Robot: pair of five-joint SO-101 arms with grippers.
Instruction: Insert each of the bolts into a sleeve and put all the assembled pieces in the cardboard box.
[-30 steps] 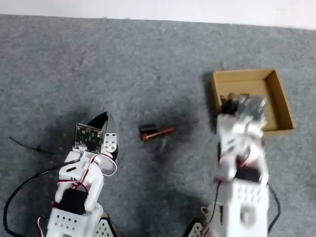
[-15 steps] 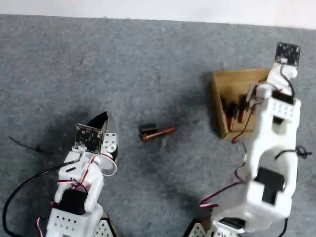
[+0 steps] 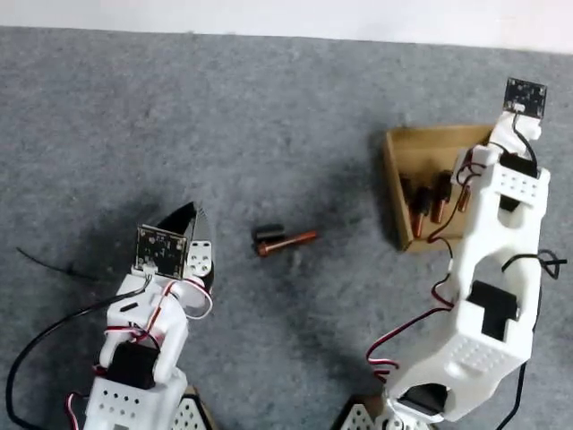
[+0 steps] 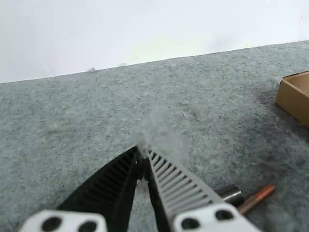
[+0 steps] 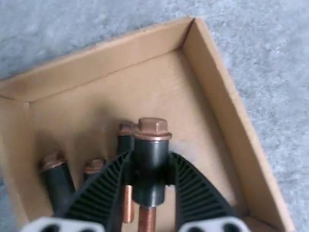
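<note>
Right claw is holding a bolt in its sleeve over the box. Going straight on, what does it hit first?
Most likely the bare floor of the box, just past the held piece; the other pieces lie to one side. Depth is unclear.

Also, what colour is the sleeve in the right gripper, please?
The sleeve is black, around a copper bolt; best in the right wrist view.

No readable text, no legible labels, numbers or signs, cardboard box (image 5: pixel 104 50) walls plain brown, circuit board (image 3: pixel 162 248) on left arm's wrist, any print on it too small to tell
</note>
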